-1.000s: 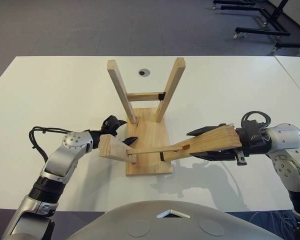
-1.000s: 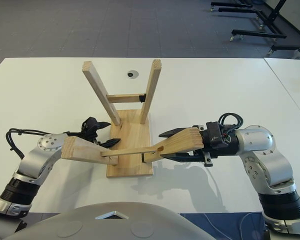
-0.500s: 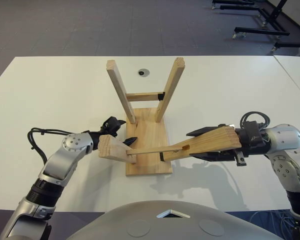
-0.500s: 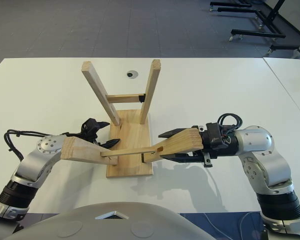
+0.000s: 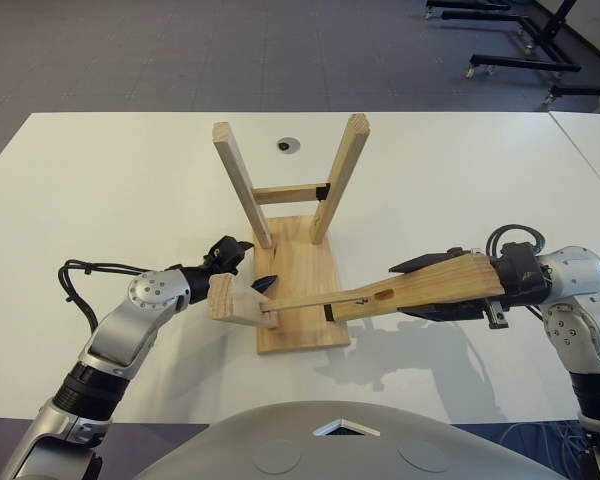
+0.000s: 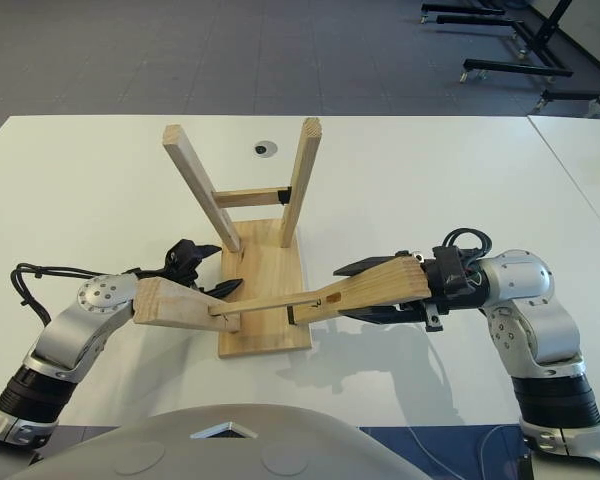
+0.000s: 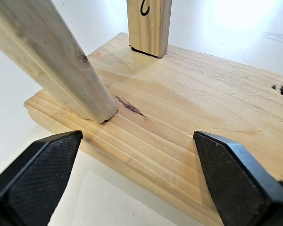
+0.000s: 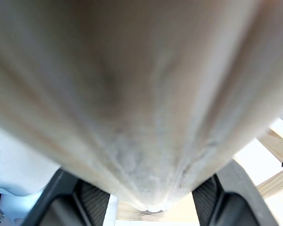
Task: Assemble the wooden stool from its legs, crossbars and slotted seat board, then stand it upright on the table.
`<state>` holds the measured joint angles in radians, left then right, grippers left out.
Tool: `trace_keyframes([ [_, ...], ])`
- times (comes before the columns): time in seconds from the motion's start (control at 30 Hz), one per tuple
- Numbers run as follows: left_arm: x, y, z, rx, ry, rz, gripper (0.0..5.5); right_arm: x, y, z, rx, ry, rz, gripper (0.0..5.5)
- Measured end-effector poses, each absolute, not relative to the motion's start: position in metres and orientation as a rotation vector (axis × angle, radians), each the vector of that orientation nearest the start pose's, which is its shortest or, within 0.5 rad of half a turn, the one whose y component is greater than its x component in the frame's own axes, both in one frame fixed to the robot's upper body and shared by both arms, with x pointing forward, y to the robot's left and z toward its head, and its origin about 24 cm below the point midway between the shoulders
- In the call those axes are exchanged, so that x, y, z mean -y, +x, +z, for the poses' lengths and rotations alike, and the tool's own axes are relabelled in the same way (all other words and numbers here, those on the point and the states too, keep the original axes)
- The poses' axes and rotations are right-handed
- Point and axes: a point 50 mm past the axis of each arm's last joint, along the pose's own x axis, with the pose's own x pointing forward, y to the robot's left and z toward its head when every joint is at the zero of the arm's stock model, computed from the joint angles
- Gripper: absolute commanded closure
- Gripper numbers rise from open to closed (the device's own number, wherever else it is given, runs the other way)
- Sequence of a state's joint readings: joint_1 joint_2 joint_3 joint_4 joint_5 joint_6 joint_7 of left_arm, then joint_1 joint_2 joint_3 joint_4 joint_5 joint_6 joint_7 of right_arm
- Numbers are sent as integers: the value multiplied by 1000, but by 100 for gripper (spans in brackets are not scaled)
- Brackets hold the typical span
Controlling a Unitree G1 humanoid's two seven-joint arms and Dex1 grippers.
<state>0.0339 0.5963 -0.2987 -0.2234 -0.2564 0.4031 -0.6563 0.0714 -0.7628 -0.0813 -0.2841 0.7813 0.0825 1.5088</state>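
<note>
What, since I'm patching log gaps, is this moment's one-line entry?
right gripper shut on second leg pair over seat board | left gripper open beside board | first leg pair upright on board

Four legs [image 5: 238, 180] — two crossbars [image 5: 288, 193] — one board [image 5: 305, 262]

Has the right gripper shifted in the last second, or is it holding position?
Yes. The right gripper, with its leg, has moved toward the robot's right, farther from the upright legs, which stand fixed.

Seat board [image 5: 305, 262] on table [image 5: 110, 170]; upright legs [image 5: 338, 180] at rear, tilted legs [image 5: 430, 287] over front.
</note>
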Motion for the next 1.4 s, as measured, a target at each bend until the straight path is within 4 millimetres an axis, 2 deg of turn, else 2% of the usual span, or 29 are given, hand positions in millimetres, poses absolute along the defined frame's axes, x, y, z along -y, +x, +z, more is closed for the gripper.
trace_keyframes([
  [0.2, -157, 212, 33, -465, 242, -945, 118, 209, 190, 131, 88, -75, 1652, 345],
  [0.37, -157, 219, 33, -467, 250, -969, 118, 201, 199, 132, 118, -67, 1721, 345],
  [0.67, -162, 229, 34, -464, 271, -966, 118, 182, 240, 125, 148, 86, 1783, 345],
  [0.87, -164, 231, 35, -466, 283, -964, 118, 174, 240, 127, 142, 77, 1817, 345],
  [1.03, -164, 231, 35, -464, 285, -967, 118, 172, 245, 138, 53, 26, 1837, 345],
  [1.2, -164, 231, 35, -460, 282, -969, 118, 174, 247, 141, 16, -13, 1852, 344],
  [1.4, -161, 233, 34, -455, 278, -983, 118, 179, 242, 138, 49, -5, 1848, 344],
])
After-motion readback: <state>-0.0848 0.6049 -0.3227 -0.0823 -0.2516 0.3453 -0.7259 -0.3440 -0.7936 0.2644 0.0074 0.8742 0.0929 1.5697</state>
